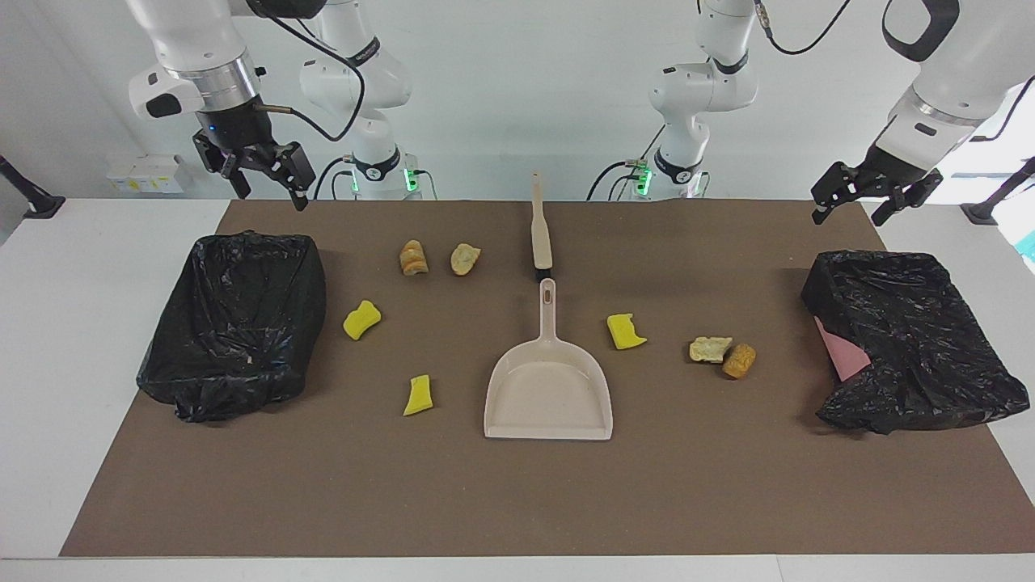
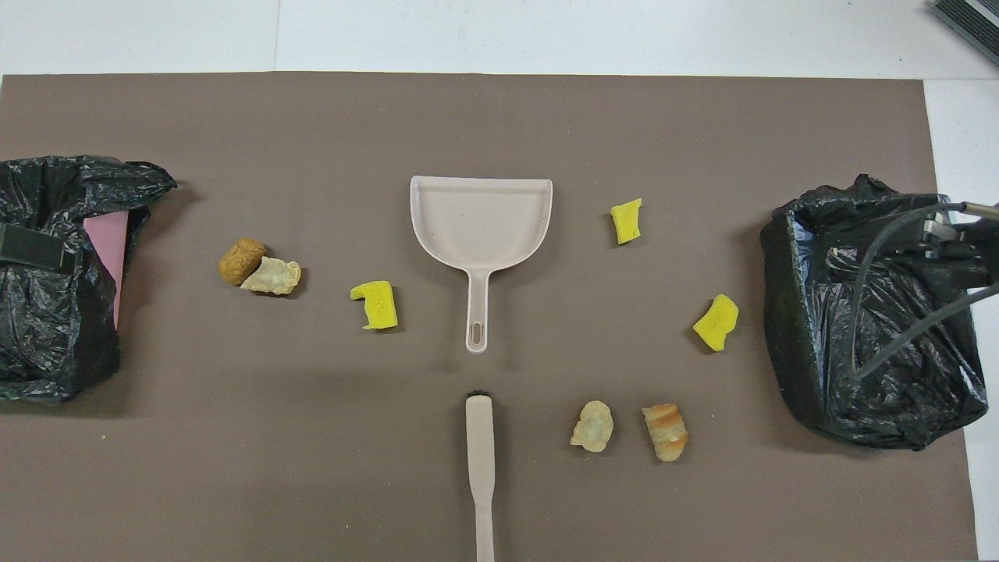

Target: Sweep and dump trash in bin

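The trash lies scattered on the brown mat: three yellow spongy chunks (image 1: 361, 319) (image 1: 419, 395) (image 1: 626, 331), two bread-like lumps (image 1: 413, 258) (image 1: 464, 259) toward the right arm's end, and two more (image 1: 710, 348) (image 1: 739, 360) toward the left arm's end. A beige dustpan (image 1: 548, 388) lies mid-mat, its handle pointing at the robots. A beige brush (image 1: 540, 230) lies in line with it, nearer the robots. Two black-bagged bins (image 1: 234, 323) (image 1: 914, 339) stand at the mat's ends. My right gripper (image 1: 271, 186) hangs open and empty above one bin. My left gripper (image 1: 851, 212) hangs open and empty above the other bin.
The bin at the left arm's end shows a pink wall (image 2: 105, 242) where its bag has slipped. White table (image 1: 97, 267) surrounds the brown mat (image 1: 728, 485). Cables from the right arm hang over its bin (image 2: 866, 312) in the overhead view.
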Available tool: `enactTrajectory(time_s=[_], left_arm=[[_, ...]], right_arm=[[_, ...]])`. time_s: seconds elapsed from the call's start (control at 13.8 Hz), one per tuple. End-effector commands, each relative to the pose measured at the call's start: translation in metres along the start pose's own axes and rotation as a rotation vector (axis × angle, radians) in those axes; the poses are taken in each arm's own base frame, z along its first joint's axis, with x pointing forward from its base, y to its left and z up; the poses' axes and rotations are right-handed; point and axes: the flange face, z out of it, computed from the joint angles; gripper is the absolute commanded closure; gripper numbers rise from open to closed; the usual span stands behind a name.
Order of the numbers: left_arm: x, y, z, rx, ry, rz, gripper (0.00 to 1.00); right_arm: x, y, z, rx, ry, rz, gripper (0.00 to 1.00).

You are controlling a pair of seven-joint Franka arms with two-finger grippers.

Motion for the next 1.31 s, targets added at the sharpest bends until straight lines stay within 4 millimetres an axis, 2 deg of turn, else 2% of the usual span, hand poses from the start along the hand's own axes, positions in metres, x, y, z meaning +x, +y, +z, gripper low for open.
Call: enactTrajectory(time_s=[0.0, 0.15, 0.44, 0.65, 0.87, 1.02, 1.09, 1.23], left_arm=[[-0.007, -0.005, -0.004, 0.016, 0.017, 0.004, 0.0], [-0.007, -0.002, -0.005, 0.016, 0.021, 0.014, 0.0], [-0.007, 0.011, 0.001, 0.007, 0.002, 0.035, 0.0], [-0.01, 0.025, 0.015, 0.0, -0.025, 0.068, 0.0], [-0.019, 0.049, 0.039, -0.007, -0.06, 0.165, 0.0], [-0.028, 0.069, 0.065, -0.006, -0.053, 0.201, 0.0], [-0.033, 0.073, 0.077, -0.006, -0.043, 0.206, 0.0], [-0.048, 0.101, 0.097, -0.011, -0.03, 0.251, 0.0]], right_arm=[[0.0, -0.002, -0.005, 0.018, -0.013, -0.029, 0.0], [-0.003, -0.01, -0.005, 0.017, -0.012, -0.035, 0.0], [-0.004, -0.009, -0.003, 0.015, -0.025, -0.045, 0.0], [-0.003, -0.008, -0.003, 0.016, -0.017, -0.044, 0.0], [-0.003, -0.01, -0.004, 0.019, -0.012, -0.046, 0.0], [-0.005, -0.014, -0.003, 0.019, -0.012, -0.054, 0.0], [-0.009, -0.024, -0.004, 0.02, -0.011, -0.069, 0.0], [-0.013, -0.045, -0.005, 0.029, 0.012, -0.096, 0.0]])
